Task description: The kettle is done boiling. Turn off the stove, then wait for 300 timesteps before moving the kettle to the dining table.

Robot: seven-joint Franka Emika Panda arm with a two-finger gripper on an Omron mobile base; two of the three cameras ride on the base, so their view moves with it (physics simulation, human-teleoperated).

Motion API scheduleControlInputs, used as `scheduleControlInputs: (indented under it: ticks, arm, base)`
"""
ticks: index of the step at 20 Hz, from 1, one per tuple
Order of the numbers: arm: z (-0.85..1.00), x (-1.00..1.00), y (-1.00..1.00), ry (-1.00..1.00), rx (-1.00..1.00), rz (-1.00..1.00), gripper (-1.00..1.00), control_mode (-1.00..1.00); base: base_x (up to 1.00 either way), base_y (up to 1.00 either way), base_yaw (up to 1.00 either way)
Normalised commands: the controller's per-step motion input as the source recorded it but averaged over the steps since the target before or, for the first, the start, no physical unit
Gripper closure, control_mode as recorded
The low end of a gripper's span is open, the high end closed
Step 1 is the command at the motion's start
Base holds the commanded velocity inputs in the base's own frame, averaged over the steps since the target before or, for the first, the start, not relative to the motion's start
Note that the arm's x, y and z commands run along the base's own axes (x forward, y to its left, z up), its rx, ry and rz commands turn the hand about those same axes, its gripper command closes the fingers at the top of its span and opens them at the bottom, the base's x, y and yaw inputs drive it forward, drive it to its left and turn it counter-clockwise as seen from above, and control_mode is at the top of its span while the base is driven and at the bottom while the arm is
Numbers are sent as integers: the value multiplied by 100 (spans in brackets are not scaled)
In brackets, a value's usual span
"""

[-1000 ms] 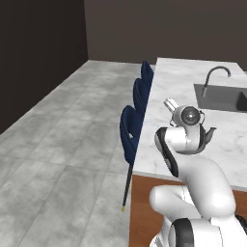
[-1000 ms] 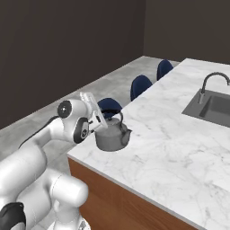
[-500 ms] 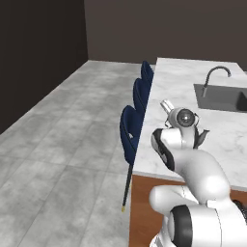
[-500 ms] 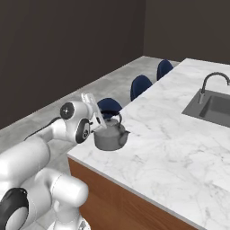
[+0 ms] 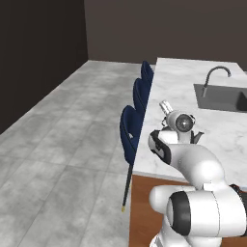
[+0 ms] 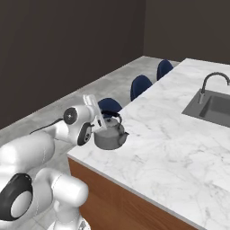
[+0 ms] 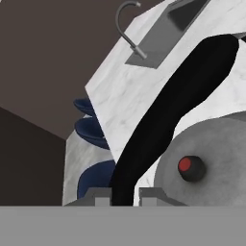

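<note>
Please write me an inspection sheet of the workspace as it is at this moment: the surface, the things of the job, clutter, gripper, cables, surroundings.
Surface: long white marble-topped dining table with a wooden base.
Job's things: small squat grey metal kettle with a black arched handle, near the table's corner; whether it rests on the top or hangs just above it cannot be told.
Clutter: nothing seen.
Gripper: two-finger gripper shut on the kettle's handle.
Cables: nothing seen.
Surroundings: grey sink with a curved faucet set in the table; dark blue chairs along its edge; grey tiled floor; dark walls.
</note>
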Motion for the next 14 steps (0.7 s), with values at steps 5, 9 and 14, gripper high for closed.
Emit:
scheduleControlInputs:
  ticks: [5, 9, 14]
  arm:
    - [-1, 9, -3, 0, 0, 0, 100, -100]
    - [-4, 19, 0, 0, 0, 0, 100, -100]
    - [-2, 22, 0, 0, 0, 0, 100, -100]
  base:
    - [0, 0, 0]
    - [0, 0, 0]
    - [0, 0, 0]
